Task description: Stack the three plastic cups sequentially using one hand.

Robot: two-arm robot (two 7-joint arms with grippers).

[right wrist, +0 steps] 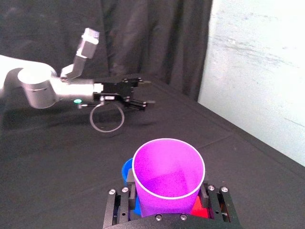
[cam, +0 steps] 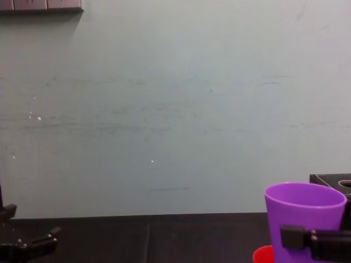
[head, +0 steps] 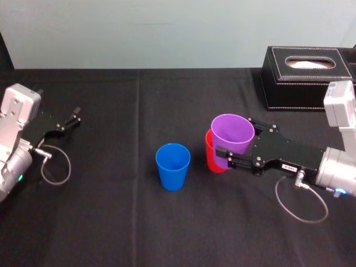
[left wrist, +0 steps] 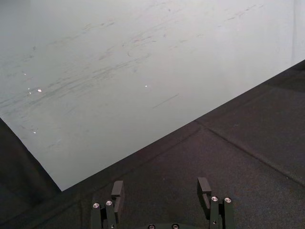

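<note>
My right gripper point(head: 236, 142) is shut on the purple cup point(head: 232, 133), fingers on both sides of its wall point(right wrist: 167, 179). The cup is upright, lifted, and overlaps the red cup point(head: 211, 158), which stands on the table just beneath it. Red shows below the purple cup point(right wrist: 200, 208), and its rim point(cam: 263, 255) shows beside the purple cup point(cam: 304, 219). I cannot tell whether the purple base is inside the red rim. The blue cup point(head: 173, 166) stands upright and alone to the left. My left gripper point(head: 69, 119) hovers open and idle at the far left point(left wrist: 160, 191).
A black box with white stitching point(head: 308, 75) sits at the table's back right, behind my right arm. Black cloth covers the table point(head: 128, 222). A pale wall rises behind the far edge. Cable loops hang by both wrists.
</note>
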